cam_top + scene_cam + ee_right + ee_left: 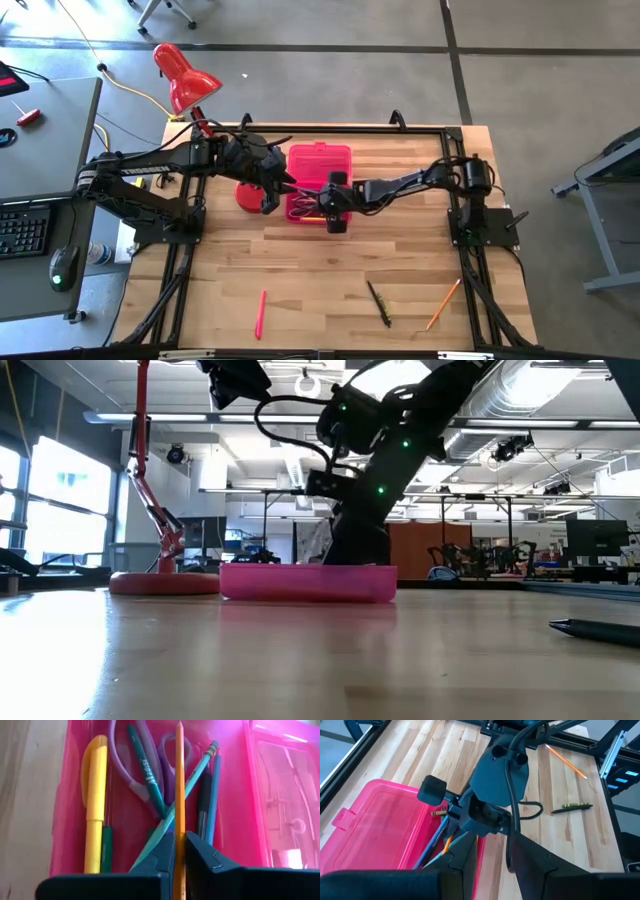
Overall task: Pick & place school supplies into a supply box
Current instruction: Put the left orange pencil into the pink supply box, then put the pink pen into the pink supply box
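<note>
The supply box (318, 165) is a hot-pink case; its lid lies open toward the far edge and its tray (235, 795) holds a yellow pen (94, 795), purple scissors (150, 755), a green pen and blue and teal pencils. My right gripper (179, 837) hangs over the tray (335, 212), shut on an orange pencil (179, 780). My left gripper (495, 865) is part open, high above the tray's left side (268, 192). On the table lie a pink-red pen (260, 313), a dark pen (380, 303) and another orange pencil (443, 303). My right gripper pinches the orange pencil's shaft (179, 827) between its two fingers, slanting down from above. The pencil runs along the fingers, and its free end (178, 727) reaches out over the scissors in the tray. Whether that end rests on anything I cannot tell. My left gripper's fingers (465, 865) hang well above the tray's left wall (480, 855), one over the tray and one outside.
A red desk lamp stands with its round base (245, 195) just left of the box, under my left arm, its shade (185, 80) beyond the far left corner. Black rails frame the table's edges. Bare wood lies between the box and the pens near the near edge.
</note>
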